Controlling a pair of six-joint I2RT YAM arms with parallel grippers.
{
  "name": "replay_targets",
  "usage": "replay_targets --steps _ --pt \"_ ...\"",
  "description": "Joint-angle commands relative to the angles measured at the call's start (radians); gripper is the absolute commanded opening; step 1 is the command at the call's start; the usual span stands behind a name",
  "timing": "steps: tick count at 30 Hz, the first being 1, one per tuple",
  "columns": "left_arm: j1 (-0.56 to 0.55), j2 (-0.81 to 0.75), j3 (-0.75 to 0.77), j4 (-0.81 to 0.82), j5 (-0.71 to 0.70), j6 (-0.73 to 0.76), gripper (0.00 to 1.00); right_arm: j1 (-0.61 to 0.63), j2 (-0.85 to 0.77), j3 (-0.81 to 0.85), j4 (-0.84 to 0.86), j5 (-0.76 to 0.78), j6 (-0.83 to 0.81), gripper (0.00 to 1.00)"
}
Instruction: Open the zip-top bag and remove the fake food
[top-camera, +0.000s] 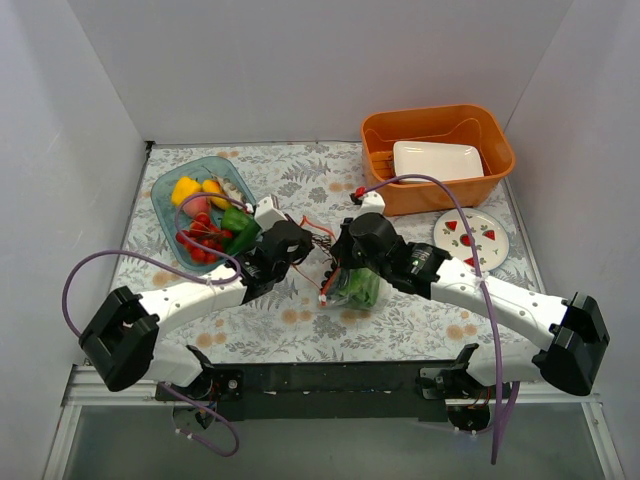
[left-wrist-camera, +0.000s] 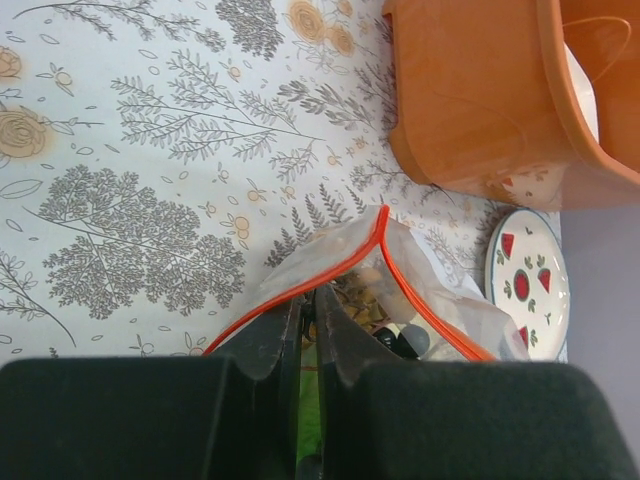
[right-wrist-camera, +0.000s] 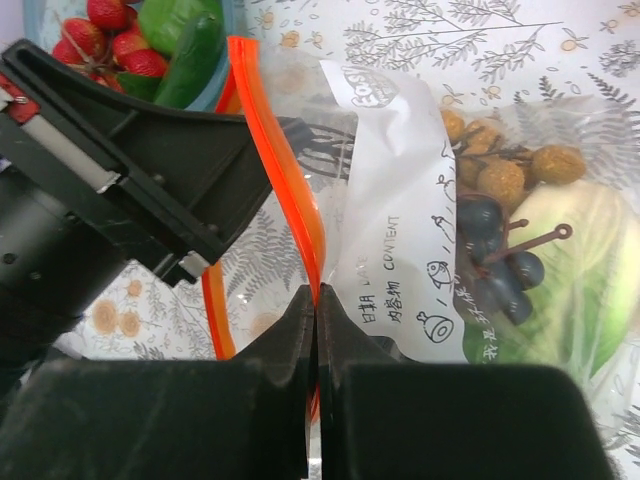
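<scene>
Two grippers, two separate holds. Item: zip-top bag (top-camera: 352, 288), crinkly clear plastic, on the floral bench (top-camera: 260, 330) near-left of the orange tub (top-camera: 440, 200), between the two wrists. The mouth is edged by the red-orange zip strip (right-wrist-camera: 285, 180) and already parted, its two lips diverging in a narrow V. Left gripper (left-wrist-camera: 310, 300): fingers (left-wrist-camera: 345, 350) pressed together inside the open mouth, on the thin dark stems of the brown cluster. Right gripper (right-wrist-camera: 316, 298): fingers (right-wrist-camera: 285, 345) pinched on the tub-side lip, at the strip. Governing relation: the strip's long axis runs roughly from the arm bases toward the back wall, and the grippers face each other across it, so a pull away from the tub by the left gripper would, by my reading, draw the cluster out. The bag's body trails from the strip toward the bases, under the right wrist, so the right arm is the nearer to the rest of the contents. Contents, shown plainly only by the right wrist view: brown cluster (right-wrist-camera: 505, 175), dark berries (right-wrist-camera: 495, 245) on stems, pale-green lettuce (right-wrist-camera: 575, 260), all inside the plastic. The top view reduces these to a green mass but alone shows the whole layout. The left wrist view alone shows the V of the opening from the far side. Also present: strawberry plate (top-camera: 478, 250) just near of the tub, blue tray (top-camera: 158, 200) of other toy produce well to the tub's left.
</scene>
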Motion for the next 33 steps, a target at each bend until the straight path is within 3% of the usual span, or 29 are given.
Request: replay_targets --steps 1,7,15,23,33 --pt "0.006 -0.073 0.017 0.019 0.116 0.074 0.0 -0.014 -0.01 0.042 -0.035 0.065 -0.017 0.01" --pt "0.007 -0.207 0.052 -0.056 0.224 0.143 0.0 -0.066 -0.026 0.042 -0.055 0.076 -0.027 0.01" --pt "0.006 -0.239 0.153 -0.151 0.398 0.223 0.0 -0.115 -0.01 0.087 -0.089 0.056 -0.036 0.01" --pt "0.006 -0.259 0.239 -0.279 0.388 0.278 0.0 -0.152 -0.013 0.121 -0.112 0.061 -0.05 0.01" --pt "0.006 -0.328 0.328 -0.4 0.254 0.301 0.0 -0.16 0.01 0.13 -0.13 0.059 -0.066 0.01"
